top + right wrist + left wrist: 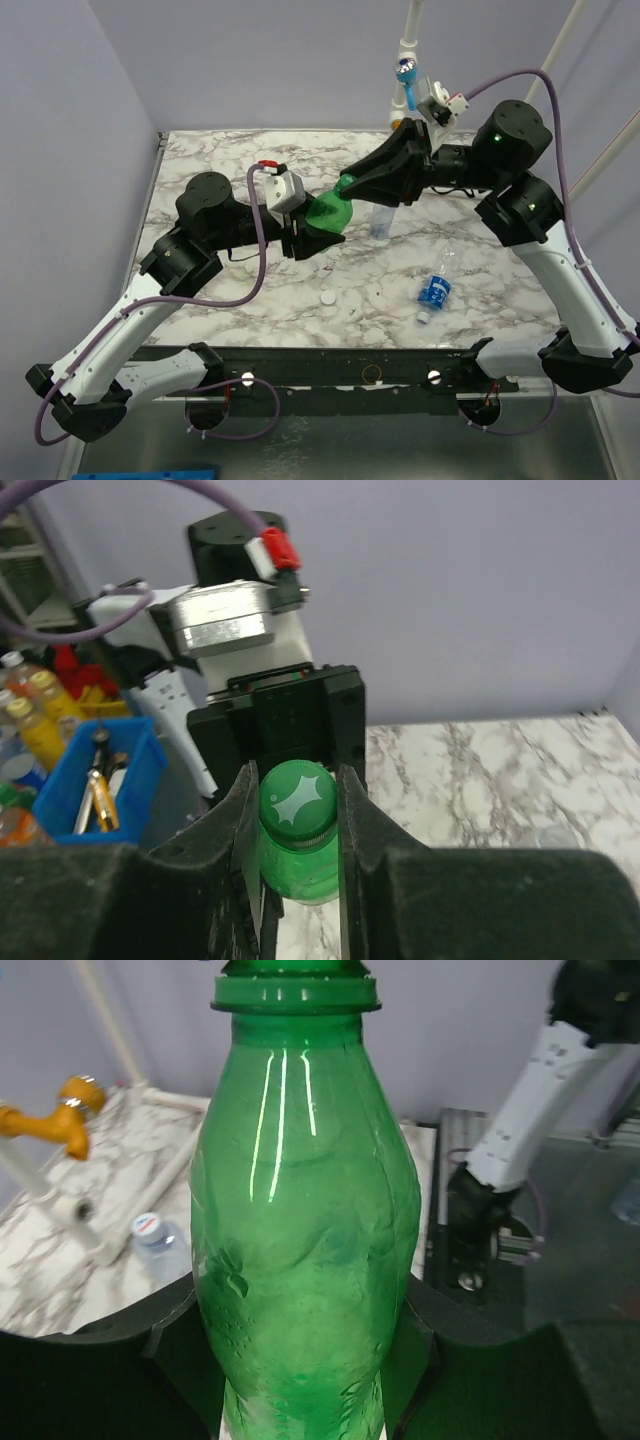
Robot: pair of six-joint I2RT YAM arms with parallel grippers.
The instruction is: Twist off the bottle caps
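Now the left gripper (312, 238) is clamping the green bottle (328, 212) round its body, holding it tilted above the middle of the table (230, 160). The right gripper (352, 186), reaching in from two o'clock, is pinching the green cap (297, 798) with fingers closed tight. A small clear bottle (434, 291) is lying at four o'clock.

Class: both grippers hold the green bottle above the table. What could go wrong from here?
1. The left gripper clamps the green bottle by its smooth, curved body; it may spin with the twist rather than the green cap loosening.
2. The right gripper pinches only the cap's sides, so it might slip.
3. A clear bottle standing near the arms could get knocked.
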